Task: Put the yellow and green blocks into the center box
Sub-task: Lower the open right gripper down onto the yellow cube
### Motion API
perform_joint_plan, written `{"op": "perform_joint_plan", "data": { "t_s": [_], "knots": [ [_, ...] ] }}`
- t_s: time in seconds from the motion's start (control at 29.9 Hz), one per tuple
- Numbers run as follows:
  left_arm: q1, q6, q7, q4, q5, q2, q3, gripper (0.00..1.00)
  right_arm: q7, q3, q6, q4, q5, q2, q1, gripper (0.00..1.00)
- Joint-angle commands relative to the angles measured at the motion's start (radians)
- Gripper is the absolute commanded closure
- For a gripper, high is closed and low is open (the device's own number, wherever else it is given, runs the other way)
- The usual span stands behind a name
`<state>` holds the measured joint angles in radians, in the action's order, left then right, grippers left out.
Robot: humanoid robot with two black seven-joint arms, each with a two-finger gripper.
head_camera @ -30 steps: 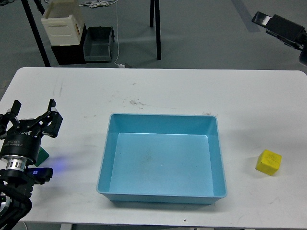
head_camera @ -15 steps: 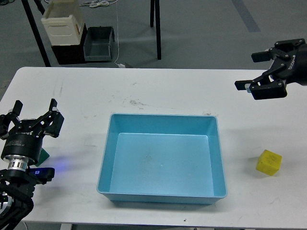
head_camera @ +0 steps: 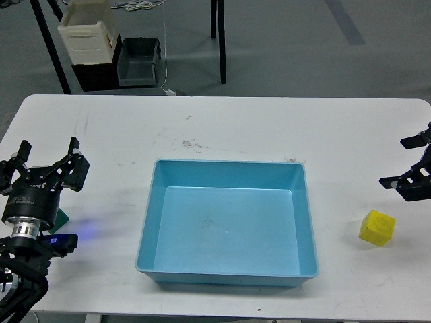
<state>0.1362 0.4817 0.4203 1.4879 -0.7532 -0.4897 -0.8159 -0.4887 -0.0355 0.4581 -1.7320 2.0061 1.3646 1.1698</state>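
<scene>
A yellow block (head_camera: 376, 227) lies on the white table to the right of the blue box (head_camera: 229, 222), which stands empty at the table's center. A green block (head_camera: 62, 217) shows only as a sliver, mostly hidden under my left gripper. My left gripper (head_camera: 46, 161) is open, directly above the green block at the left edge. My right gripper (head_camera: 410, 165) is open at the right edge, above and to the right of the yellow block, apart from it.
The white table (head_camera: 222, 128) has its far edge near the top. Beyond it on the floor stand a cream crate (head_camera: 87, 32), a dark bin (head_camera: 138, 60) and black stand legs (head_camera: 219, 33).
My right gripper has come down from the upper right toward the table, now close above the yellow block. My left gripper has stayed in place.
</scene>
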Motion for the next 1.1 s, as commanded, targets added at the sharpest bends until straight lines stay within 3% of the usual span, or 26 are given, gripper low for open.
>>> {"op": "perform_joint_plan", "data": {
  "t_s": [0.0, 0.23, 1.07],
  "knots": [
    [0.002, 0.000, 0.000, -0.005, 0.000, 0.000, 0.000, 0.00, 0.000, 0.022, 0.001, 0.003, 0.011, -0.002, -0.032, 0.00],
    [0.002, 0.000, 0.000, -0.023, 0.000, 0.006, -0.002, 0.00, 0.000, 0.023, 0.004, 0.015, 0.040, -0.024, -0.099, 0.00],
    [0.000, 0.002, 0.000, -0.043, 0.000, 0.020, -0.005, 0.00, 0.000, 0.068, 0.031, 0.269, 0.088, -0.285, -0.199, 0.00]
  ]
}}
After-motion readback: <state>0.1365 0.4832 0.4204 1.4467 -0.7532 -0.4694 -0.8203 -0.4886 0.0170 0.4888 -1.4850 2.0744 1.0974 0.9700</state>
